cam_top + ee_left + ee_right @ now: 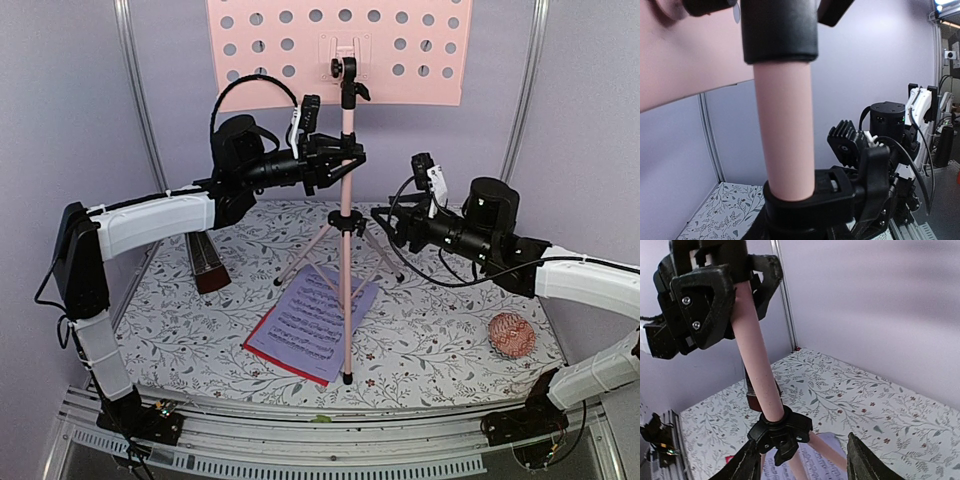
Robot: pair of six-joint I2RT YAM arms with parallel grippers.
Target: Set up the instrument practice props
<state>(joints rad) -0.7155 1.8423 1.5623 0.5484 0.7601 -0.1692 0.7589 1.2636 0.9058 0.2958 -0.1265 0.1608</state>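
Note:
The pink tripod music stand stands mid-table, its perforated desk [340, 50] at the top and its pole [347, 260] running down to the feet. My left gripper [345, 160] is shut on the pole high up, and shows gripping it in the right wrist view [705, 300]; the pole [785, 125] fills the left wrist view. My right gripper [385, 222] is open beside the black tripod hub [782, 432], touching nothing. A lilac sheet [312, 318] lies on a red sheet [262, 346] under the stand's legs. The dark brown metronome [205, 262] lies behind my left arm.
A small pink knitted ball [511, 335] rests at the right on the floral table cover [440, 320]. Lilac walls with metal rails [140, 110] close in the back and sides. The stand's front foot [347, 378] is near the table's front edge.

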